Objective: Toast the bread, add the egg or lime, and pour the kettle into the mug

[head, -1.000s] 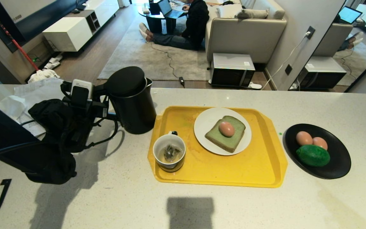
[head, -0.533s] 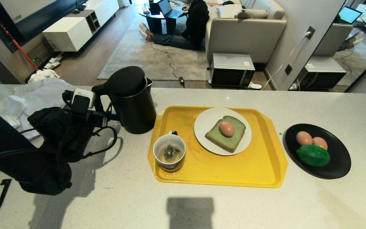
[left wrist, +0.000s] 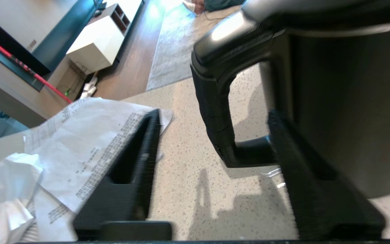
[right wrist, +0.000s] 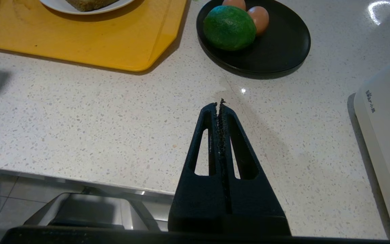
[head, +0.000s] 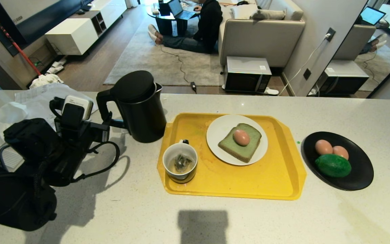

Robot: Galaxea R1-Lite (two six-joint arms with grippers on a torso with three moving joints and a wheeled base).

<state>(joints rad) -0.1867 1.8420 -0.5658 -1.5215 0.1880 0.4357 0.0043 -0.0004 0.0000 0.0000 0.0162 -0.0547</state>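
Left hand [left wrist: 212, 169], fingers apart and empty, hung level just beside the kettle [head: 141, 106] handle above the tabletop [head: 215, 217]; right hand [right wrist: 220, 105] pressed together.

1. Matte black kettle [head: 141, 108], lid and handle included.
2. Yellow tray [head: 276, 183]; white plate [head: 220, 130].
3. Pale green bread [head: 230, 147], brown crust; pinkish-brown egg [head: 241, 137].
4. Dark glossy mug [head: 180, 162], white inside.
5. Black dish [head: 361, 169]: bright green lime [head: 333, 165], two pinkish-brown eggs [head: 330, 149].
6. White, grey-speckled counter [head: 215, 220].
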